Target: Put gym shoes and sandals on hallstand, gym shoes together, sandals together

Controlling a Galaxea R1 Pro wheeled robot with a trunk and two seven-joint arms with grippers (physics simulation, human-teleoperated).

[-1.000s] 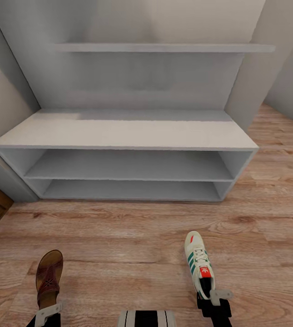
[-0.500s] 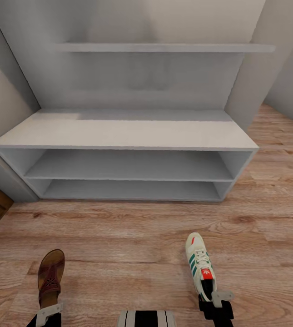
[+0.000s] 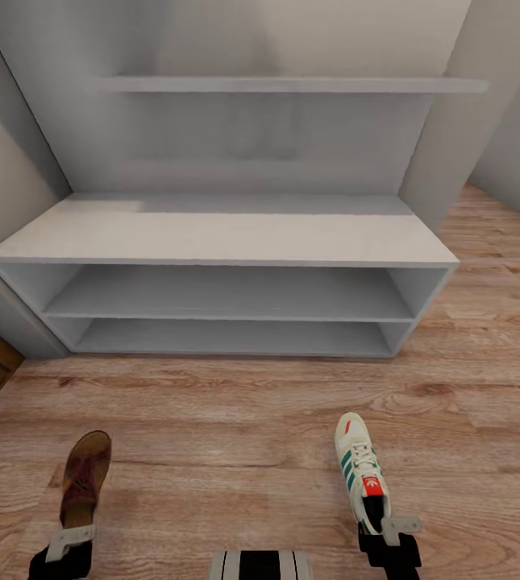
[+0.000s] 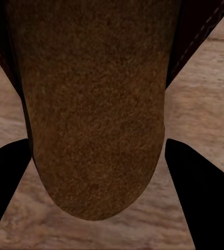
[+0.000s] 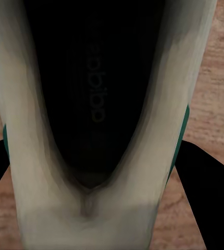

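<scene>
Now left end effector [image 3: 70, 541] clamped on sandal [image 3: 82, 478], right end effector [image 3: 388, 528] clamped on gym shoe [image 3: 361, 473], before hallstand [image 3: 219, 234]

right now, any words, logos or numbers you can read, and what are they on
Dark lettering on the gym shoe's insole in the right wrist view: adidas.
White mark on the red tongue tab of the gym shoe in the head view: too small to read.
Sandal, hallstand: no text.

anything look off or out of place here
Nothing damaged or spilled. The rack has no shoes on it; the left gripper holds one sandal by its heel and the right gripper one gym shoe, both toes pointing at the rack.
</scene>
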